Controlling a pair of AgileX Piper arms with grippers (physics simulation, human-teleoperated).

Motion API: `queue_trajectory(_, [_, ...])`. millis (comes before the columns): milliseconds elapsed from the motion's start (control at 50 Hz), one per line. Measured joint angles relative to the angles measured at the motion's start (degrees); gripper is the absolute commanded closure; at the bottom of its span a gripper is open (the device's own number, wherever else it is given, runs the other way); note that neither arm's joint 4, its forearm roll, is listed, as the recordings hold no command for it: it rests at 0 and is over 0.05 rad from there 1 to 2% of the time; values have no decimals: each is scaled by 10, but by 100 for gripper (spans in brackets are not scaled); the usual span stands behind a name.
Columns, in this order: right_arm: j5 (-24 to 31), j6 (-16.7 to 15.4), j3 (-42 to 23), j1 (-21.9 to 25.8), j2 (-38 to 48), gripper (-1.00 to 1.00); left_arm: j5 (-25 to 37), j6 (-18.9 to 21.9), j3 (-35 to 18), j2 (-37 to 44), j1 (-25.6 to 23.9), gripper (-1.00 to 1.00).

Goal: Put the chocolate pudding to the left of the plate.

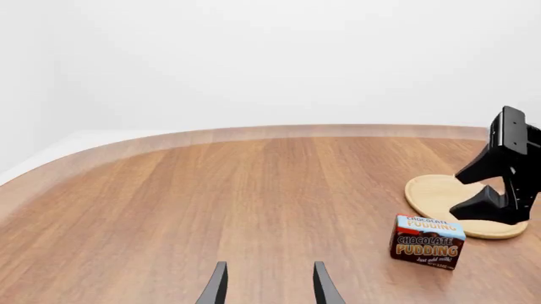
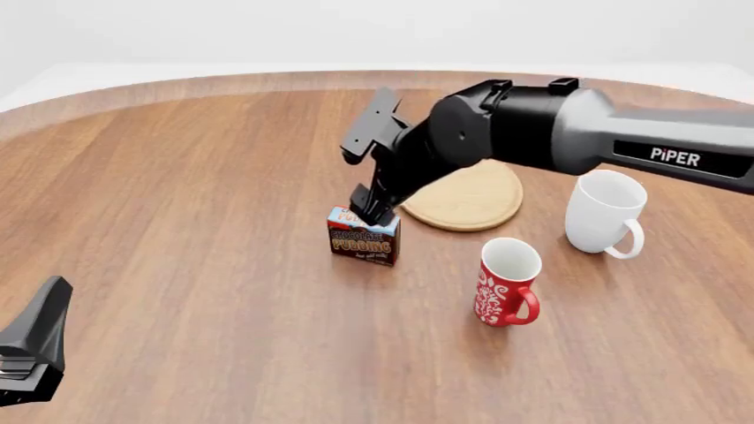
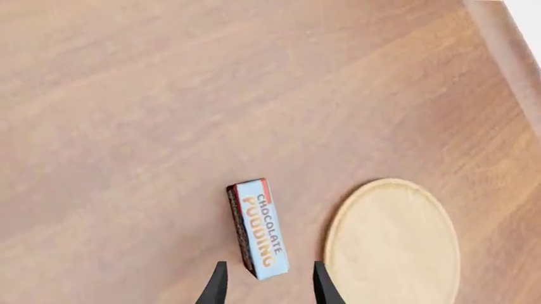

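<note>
The chocolate pudding (image 2: 364, 238) stands upright on the table, just left of the plate (image 2: 471, 199), a light-wood disc. My right gripper (image 2: 370, 208) hangs open right over the carton's top and is not closed on it. In the right wrist view its fingertips (image 3: 218, 282) straddle one end of the carton (image 3: 258, 228), with the plate (image 3: 393, 247) beside it. The left wrist view shows the carton (image 1: 427, 244), the plate (image 1: 435, 193) and the right gripper (image 1: 458, 193) above them. My left gripper (image 1: 268, 282) is open and empty, far from the carton.
A white mug (image 2: 603, 212) stands right of the plate. A red patterned mug (image 2: 507, 283) stands nearer, right of the carton. The left arm's gripper body (image 2: 33, 353) sits at the table's near left. The table's straight far edge (image 1: 253, 132) runs behind.
</note>
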Motion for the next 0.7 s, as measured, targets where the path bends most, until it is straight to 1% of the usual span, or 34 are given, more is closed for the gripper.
queue_trajectory(700, [-30,17,16,0,41,-100,0,0,0,0,0,-100])
